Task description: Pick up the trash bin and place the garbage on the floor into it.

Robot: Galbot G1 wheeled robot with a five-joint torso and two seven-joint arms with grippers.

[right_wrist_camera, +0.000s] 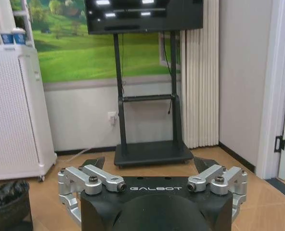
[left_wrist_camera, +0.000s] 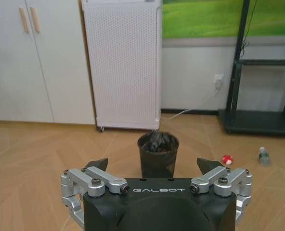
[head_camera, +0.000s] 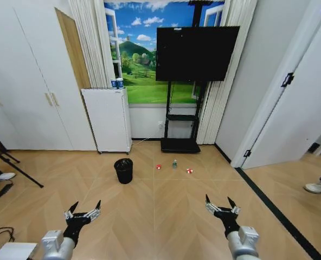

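**A:** What can you not make out here?

**B:** The garbage beyond the trash bin: two red-and-white pieces show as mere specks, their shape unreadable. Between them stands a small clear bottle, its label barely legible. In the right wrist view, the bin is cut off at the frame edge.

**A:** And the materials?

**B:** You see a round black bin lined with a glossy, crinkled bag, standing on the herringbone wood floor, in front of the white perforated appliance.

**A:** The claws?

**B:** Left claw and right claw hover well short of the bin, pointed fingers spread, holding nothing.
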